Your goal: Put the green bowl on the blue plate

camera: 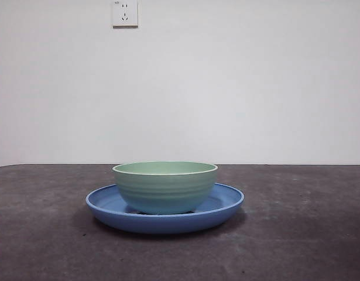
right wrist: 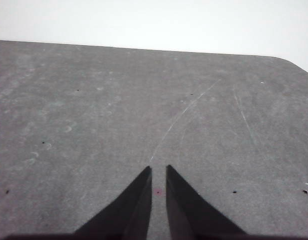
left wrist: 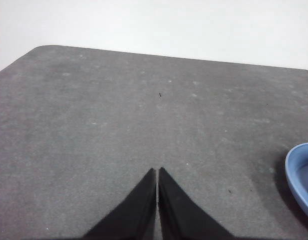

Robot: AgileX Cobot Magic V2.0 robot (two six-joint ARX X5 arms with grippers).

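Now green bowl upright on blue plate, inside rim.

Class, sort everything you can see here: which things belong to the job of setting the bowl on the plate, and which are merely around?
Belonging to the job:
green bowl, sitting on the plate
blue plate

Merely around:
wall socket
grey table
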